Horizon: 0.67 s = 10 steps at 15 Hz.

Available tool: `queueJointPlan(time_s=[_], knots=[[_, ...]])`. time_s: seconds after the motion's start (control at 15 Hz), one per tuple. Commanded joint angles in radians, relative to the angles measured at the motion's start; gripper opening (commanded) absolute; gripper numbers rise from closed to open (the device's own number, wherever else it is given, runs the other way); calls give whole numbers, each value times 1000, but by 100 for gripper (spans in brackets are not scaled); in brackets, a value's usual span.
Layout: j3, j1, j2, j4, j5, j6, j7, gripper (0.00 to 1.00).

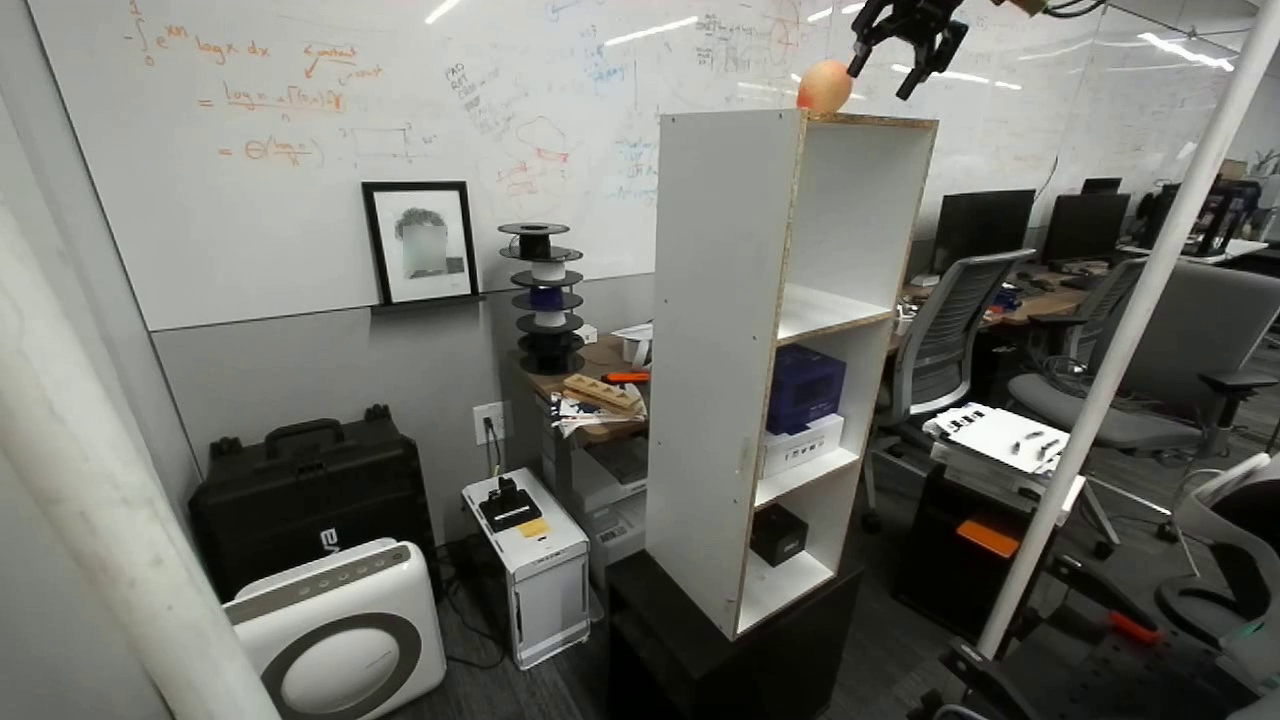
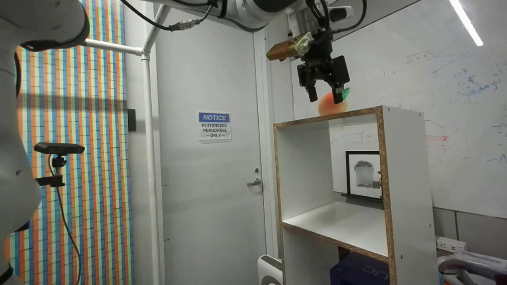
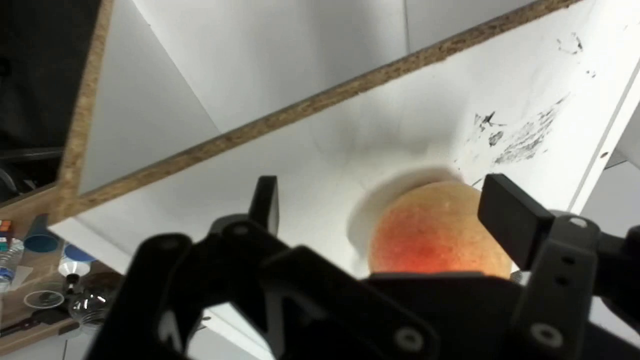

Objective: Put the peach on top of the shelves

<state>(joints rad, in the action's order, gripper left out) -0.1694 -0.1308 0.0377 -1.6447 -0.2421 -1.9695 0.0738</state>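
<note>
One leafed peach (image 2: 328,107) sits on the top panel (image 3: 300,165) of the white three-compartment shelf unit (image 1: 715,350), seen in both exterior views. Gripper (image 1: 880,82) spread wider than the peach, gripping nothing; whether a finger (image 3: 512,222) brushes it, cannot tell. Placement looks done. Remaining, I judge: lift straight away without nudging it; it could roll.
</note>
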Motion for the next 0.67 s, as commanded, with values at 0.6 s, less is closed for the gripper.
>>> queueJointPlan(time_s=[0.6], knots=[[-55, -76, 108, -198, 364, 236, 6, 100]])
